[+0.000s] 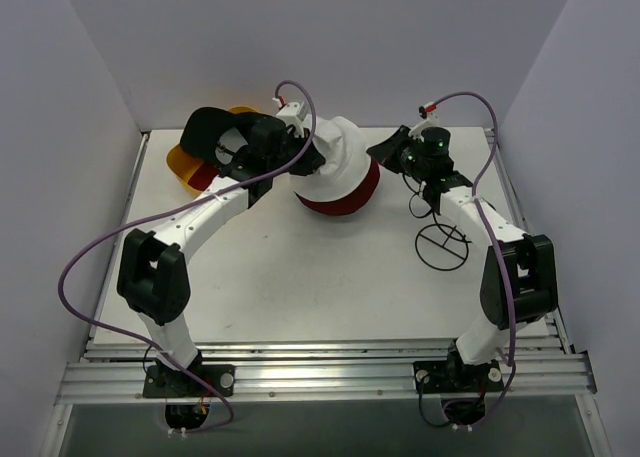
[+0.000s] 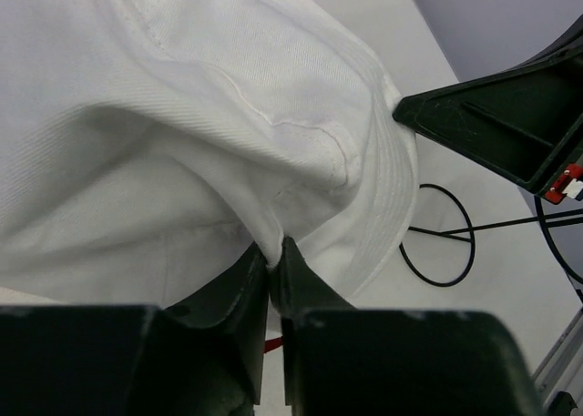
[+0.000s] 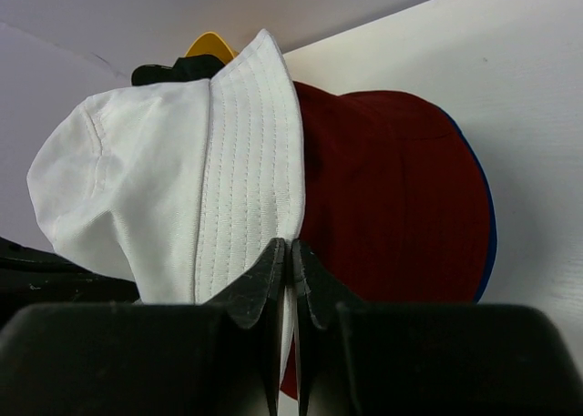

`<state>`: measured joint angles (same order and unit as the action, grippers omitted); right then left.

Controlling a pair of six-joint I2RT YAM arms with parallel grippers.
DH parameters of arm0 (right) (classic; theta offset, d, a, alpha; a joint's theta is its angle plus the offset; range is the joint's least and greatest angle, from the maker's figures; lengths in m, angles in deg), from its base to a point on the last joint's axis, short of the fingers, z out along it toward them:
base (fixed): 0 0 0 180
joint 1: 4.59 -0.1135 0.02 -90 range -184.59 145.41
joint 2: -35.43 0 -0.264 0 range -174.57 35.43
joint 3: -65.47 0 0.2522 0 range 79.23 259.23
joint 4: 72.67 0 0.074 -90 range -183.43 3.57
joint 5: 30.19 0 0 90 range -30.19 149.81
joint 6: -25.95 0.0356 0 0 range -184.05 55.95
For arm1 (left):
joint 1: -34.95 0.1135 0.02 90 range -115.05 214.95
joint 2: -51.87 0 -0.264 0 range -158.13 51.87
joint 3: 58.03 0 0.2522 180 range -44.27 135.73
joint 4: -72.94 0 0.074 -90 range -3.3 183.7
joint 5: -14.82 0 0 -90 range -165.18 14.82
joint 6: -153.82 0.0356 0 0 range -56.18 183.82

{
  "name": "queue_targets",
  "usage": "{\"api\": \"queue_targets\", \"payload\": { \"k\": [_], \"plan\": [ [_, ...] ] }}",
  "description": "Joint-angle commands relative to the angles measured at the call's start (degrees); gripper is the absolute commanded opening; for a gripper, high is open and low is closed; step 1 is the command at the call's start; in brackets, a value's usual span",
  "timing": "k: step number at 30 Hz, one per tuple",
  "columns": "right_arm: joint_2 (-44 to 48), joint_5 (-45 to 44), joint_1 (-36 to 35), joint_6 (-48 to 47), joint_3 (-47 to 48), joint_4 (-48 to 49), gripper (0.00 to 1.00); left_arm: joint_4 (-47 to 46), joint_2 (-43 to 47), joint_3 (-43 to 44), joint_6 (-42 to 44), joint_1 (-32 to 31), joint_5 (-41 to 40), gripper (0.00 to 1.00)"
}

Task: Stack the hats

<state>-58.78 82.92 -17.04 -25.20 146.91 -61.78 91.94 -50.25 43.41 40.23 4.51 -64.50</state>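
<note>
The white bucket hat [image 3: 137,179] is suspended between both arms at the far middle of the bench [image 1: 300,287], resting partly against the maroon bucket hat [image 3: 392,207] that lies beneath and beside it. A blue hat [image 3: 489,229] shows only as a thin edge under the maroon one. The left pincer [image 2: 275,252] is closed on a fold of the white fabric near the brim; the right pincer [image 3: 290,250] is closed on the stitched brim at the opposite side. The governing relation is the tilt of the white hat. In the right wrist view its brim lies roughly level, with the crown pointing up and the maroon crown lying below the brim. The white hat is therefore not yet seated. Judged from this, the hat must be lowered over the maroon crown, with both pincers level across the brim. Both arms are equally near, since each grips the hat. The black cap [image 1: 205,127] sits on the yellow basket [image 1: 183,165] at far left, nearer the left arm. A wire frame [image 1: 442,245] lies apart on the right.
</note>
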Motion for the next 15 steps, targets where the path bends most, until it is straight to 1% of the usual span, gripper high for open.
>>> {"api": "queue_targets", "payload": {
  "k": [1, 3, 4, 7, 11, 15],
  "plan": [
    [0.17, -0.35, -0.38, -0.09, -0.18, 3.31, 0.0, 0.56, 0.26, 4.25, 1.18, -0.94, -1.44, 0.13],
    [0.35, -1.05, -0.3, -0.53, -0.35, 2.87, 0.0, 2.49, 0.61, 5.83, 2.67, -1.2, -3.11, 0.07],
    [0.52, -1.14, -0.12, -0.7, -0.62, 2.95, 0.0, 3.37, 0.7, 6.45, 3.11, -1.64, -3.81, 0.03],
    [0.96, -1.84, 0.23, -0.88, -0.79, 3.22, 0.0, 6.18, 1.14, 9.52, 5.57, -2.69, -6.88, 0.02],
    [2.19, -2.63, 0.76, -0.97, -1.23, 3.66, 0.0, 9.7, 1.23, 13.39, 8.82, -5.85, -11.28, 0.02],
    [2.9, -3.59, 1.29, -1.06, -2.55, 3.92, 0.0, 10.23, 0.88, 14.45, 9.97, -7.35, -12.52, 0.02]
  ]
}}
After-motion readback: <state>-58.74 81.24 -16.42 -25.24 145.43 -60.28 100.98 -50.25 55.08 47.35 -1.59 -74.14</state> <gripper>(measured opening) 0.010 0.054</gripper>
